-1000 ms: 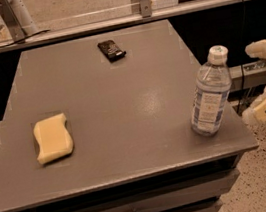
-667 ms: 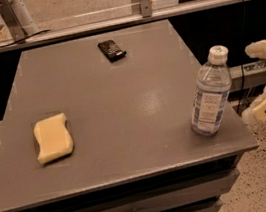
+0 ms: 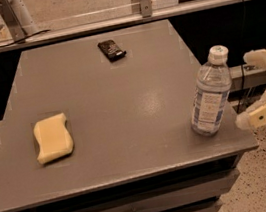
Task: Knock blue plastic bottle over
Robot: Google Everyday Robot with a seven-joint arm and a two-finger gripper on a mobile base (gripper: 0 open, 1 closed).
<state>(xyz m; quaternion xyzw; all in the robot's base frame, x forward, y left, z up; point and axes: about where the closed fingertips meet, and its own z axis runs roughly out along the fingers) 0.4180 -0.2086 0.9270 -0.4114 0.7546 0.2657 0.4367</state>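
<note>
The blue plastic bottle (image 3: pixel 211 93) stands upright near the right edge of the grey table (image 3: pixel 122 104); it is clear and bluish, with a white cap and a white-and-blue label. My gripper (image 3: pixel 249 91) is at the right edge of the view, just past the table's right side and a short gap to the right of the bottle, not touching it. Its two cream fingers (image 3: pixel 263 111) are spread apart, one higher and one lower, with nothing between them.
A yellow sponge (image 3: pixel 52 137) lies on the left part of the table. A small dark packet (image 3: pixel 112 49) lies near the far edge. A metal rail and frame (image 3: pixel 147 11) run behind the table. Speckled floor lies to the right.
</note>
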